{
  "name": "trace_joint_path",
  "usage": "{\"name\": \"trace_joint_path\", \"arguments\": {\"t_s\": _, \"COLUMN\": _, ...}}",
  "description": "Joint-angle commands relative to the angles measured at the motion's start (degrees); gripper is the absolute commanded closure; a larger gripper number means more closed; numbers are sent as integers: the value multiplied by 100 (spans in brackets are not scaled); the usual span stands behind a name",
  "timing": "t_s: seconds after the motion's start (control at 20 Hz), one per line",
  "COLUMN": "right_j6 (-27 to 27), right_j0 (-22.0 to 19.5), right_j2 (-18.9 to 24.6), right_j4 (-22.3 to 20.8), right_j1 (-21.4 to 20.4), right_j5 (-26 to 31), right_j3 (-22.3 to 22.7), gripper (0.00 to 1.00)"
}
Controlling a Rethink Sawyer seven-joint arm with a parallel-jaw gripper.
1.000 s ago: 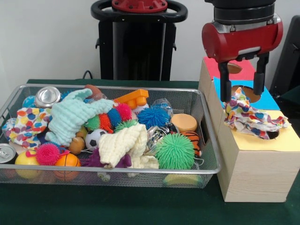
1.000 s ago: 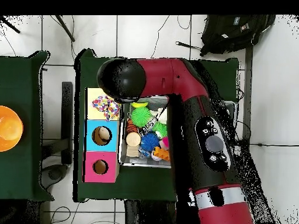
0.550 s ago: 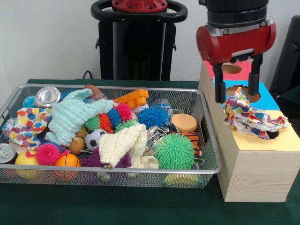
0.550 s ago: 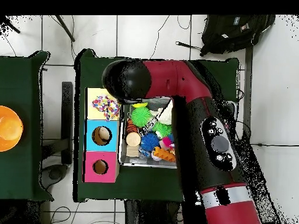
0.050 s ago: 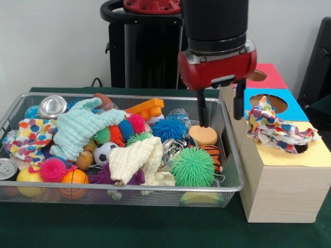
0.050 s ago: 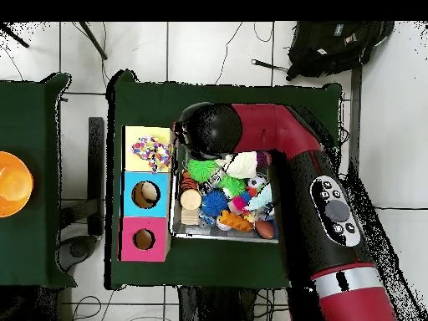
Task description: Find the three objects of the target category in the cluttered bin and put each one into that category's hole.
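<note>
Red and black, the gripper [image 5: 220, 116] is seen in the front view hanging over the right end of the wire mesh bin [image 5: 234, 170], its two thin black fingers [image 5: 202, 109] spread apart with nothing held between them. One finger is high above the bin, while the other stands in front of the edge of the wooden sorting box [image 5: 282, 188].

A colourful patterned cloth [image 5: 276, 129] is found crumpled on the yellow panel [image 5: 315, 155] of the box, covering most of that panel's hole; whether any part hangs inside cannot be told. Behind it lie the blue panel [image 5: 295, 109] with its round hole and the red panel [image 5: 266, 75].

In the bin, a second patterned cloth [image 5: 32, 138] is seen at the left end, a mint green knitted cloth [image 5: 77, 129] beside it, and a cream waffle cloth [image 5: 137, 160] near the middle front. Around them are packed a green spiky ball [image 5: 193, 166], a blue spiky ball [image 5: 169, 128], a pink spiky ball [image 5: 53, 169], a small football [image 5: 106, 152], an orange plastic block [image 5: 147, 108] and a metal can [image 5: 51, 106].

From overhead, the arm [image 6: 284, 167] is shown crossing the bin, and the cloth on the yellow panel is visible beside it.
</note>
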Motion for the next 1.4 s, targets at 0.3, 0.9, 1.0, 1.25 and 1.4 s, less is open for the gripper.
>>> {"name": "trace_joint_path", "arguments": {"t_s": 0.3, "right_j6": -1145, "right_j0": -400, "right_j2": 606, "right_j4": -588, "right_j1": 272, "right_j5": -299, "right_j3": 968, "gripper": 0}}
{"name": "trace_joint_path", "arguments": {"t_s": 0.9, "right_j6": -559, "right_j0": -432, "right_j2": 791, "right_j4": -545, "right_j1": -34, "right_j5": -496, "right_j3": 1706, "gripper": 0}}
{"name": "trace_joint_path", "arguments": {"t_s": 1.0, "right_j6": -522, "right_j0": -420, "right_j2": 814, "right_j4": -556, "right_j1": -53, "right_j5": -500, "right_j3": 1743, "gripper": 0}}
{"name": "trace_joint_path", "arguments": {"t_s": 1.25, "right_j6": -411, "right_j0": -363, "right_j2": 856, "right_j4": -535, "right_j1": -152, "right_j5": -492, "right_j3": 1836, "gripper": 0}}
{"name": "trace_joint_path", "arguments": {"t_s": 1.4, "right_j6": -393, "right_j0": -328, "right_j2": 887, "right_j4": -511, "right_j1": -144, "right_j5": -456, "right_j3": 1816, "gripper": 0}}
